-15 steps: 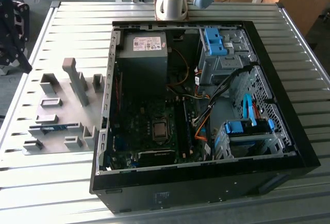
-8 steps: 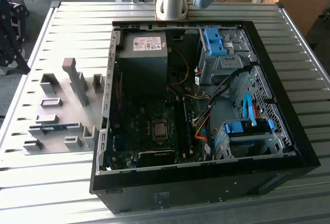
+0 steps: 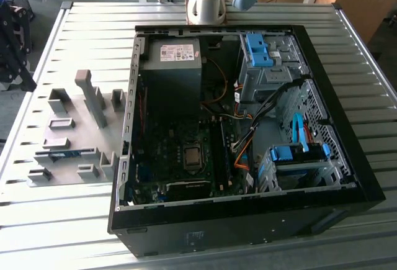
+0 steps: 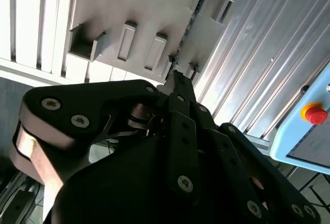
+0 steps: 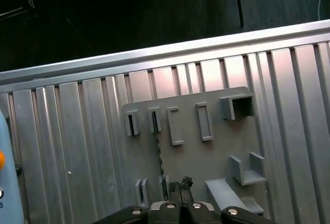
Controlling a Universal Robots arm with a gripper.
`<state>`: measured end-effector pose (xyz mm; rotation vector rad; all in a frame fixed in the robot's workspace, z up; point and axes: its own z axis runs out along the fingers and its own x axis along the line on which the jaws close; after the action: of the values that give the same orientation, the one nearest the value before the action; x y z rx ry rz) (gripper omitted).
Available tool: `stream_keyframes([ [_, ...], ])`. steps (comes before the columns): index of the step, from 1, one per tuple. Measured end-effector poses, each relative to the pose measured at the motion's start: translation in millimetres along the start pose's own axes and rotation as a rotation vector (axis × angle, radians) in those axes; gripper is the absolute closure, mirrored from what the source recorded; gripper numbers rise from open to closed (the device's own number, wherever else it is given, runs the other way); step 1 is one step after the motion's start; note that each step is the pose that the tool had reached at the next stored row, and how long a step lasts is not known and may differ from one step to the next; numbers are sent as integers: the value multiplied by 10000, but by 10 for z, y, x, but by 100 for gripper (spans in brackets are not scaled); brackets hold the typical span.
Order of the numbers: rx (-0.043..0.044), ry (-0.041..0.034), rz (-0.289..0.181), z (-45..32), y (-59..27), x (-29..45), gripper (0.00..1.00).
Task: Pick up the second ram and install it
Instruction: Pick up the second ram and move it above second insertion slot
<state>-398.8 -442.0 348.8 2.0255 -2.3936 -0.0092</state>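
The second ram point(image 3: 65, 154) is a thin blue stick lying in a holder of the grey fixture plate point(image 3: 74, 121), at the exterior view's left, beside the open computer case point(image 3: 248, 220). In both wrist views it shows edge-on as a thin dark line point(image 5: 159, 154) point(image 4: 184, 33) across the plate point(image 5: 206, 157). My gripper point(image 5: 181, 184) point(image 4: 178, 77) hangs well above the plate, roughly over one end of the stick. Its black fingertips sit close together with nothing between them. Inside the case, the motherboard point(image 3: 186, 158) lies face up with its long dark memory slots point(image 3: 218, 152).
The slatted aluminium table point(image 3: 93, 28) carries plate and case. Upright grey holders point(image 3: 93, 99) rise from the plate. Blue drive brackets point(image 3: 260, 49) point(image 3: 298, 152) and cables point(image 3: 248, 139) fill the case's side at the exterior view's right. A red emergency button point(image 4: 315, 115) sits beside the table.
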Motion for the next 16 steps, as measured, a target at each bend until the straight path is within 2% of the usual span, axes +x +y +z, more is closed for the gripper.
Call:
stream_keyframes([
  [1,-1,2,-165,6,1,0,89],
  [3,1,3,-429,25,3,2,77],
  [4,0,4,-491,40,6,6,77],
  [5,0,5,-520,58,10,9,70],
  [13,0,4,-540,204,50,30,70],
  [16,0,4,-707,257,55,43,70],
])
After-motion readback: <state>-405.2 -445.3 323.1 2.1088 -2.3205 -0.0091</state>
